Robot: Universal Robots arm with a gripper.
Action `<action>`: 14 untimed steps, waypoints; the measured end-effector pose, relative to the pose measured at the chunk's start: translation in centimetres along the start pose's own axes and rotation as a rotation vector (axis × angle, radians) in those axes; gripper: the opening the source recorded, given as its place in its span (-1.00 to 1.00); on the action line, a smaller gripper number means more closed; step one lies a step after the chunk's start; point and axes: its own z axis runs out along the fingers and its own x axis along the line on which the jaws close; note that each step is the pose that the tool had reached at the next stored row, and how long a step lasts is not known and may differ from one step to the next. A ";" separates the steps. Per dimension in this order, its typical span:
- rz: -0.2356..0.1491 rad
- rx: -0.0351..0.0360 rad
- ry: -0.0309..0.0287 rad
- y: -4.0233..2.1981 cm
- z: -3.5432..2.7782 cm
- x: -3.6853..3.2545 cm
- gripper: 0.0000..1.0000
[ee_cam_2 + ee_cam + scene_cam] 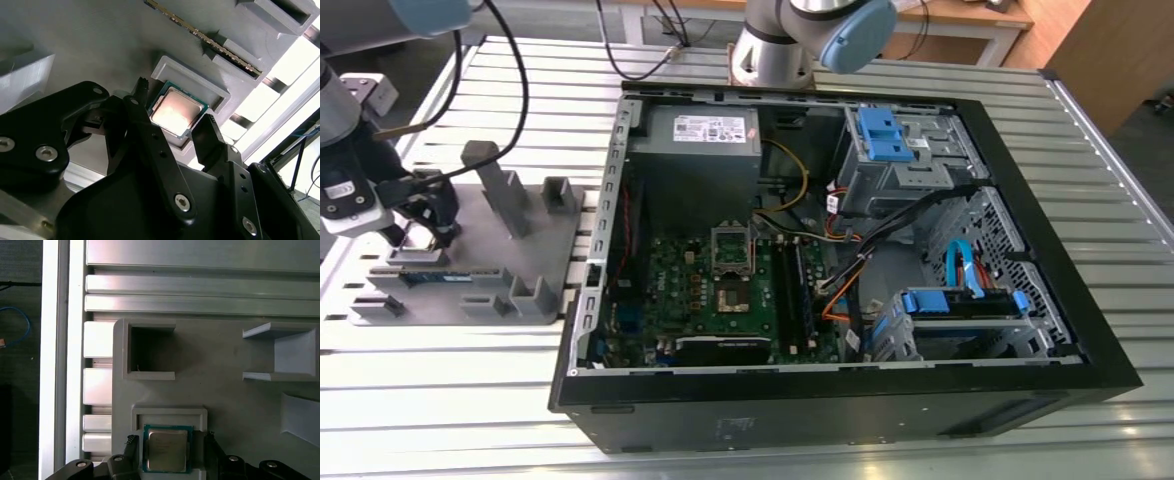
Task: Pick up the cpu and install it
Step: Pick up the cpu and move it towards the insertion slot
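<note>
The cpu (167, 450), a small square chip with a silvery top and a dark green rim, lies flat in a shallow pocket of the grey fixture tray (225, 390). My gripper (169, 439) is open and low over it, one black fingertip on each side of the chip with small gaps showing in both wrist views. The second wrist view shows the cpu (176, 112) between the fingers (142, 115). In the exterior view my gripper (423, 236) hangs over the tray (520, 250) at the exterior view's left.
An open computer case (854, 400) lies at the centre, with the motherboard's open socket (731, 268) inside. A memory stick (210, 42) stands in a tray slot near the cpu pocket. Raised grey posts (500, 185) stand on the tray. Slatted metal tabletop (440, 400) all around.
</note>
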 end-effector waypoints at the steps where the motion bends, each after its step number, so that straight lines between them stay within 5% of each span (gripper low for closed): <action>1: 0.000 -0.0002 0.0002 0.00 -0.01 0.07 0.24; 14: 0.000 -0.0005 0.0001 0.00 0.02 0.34 0.24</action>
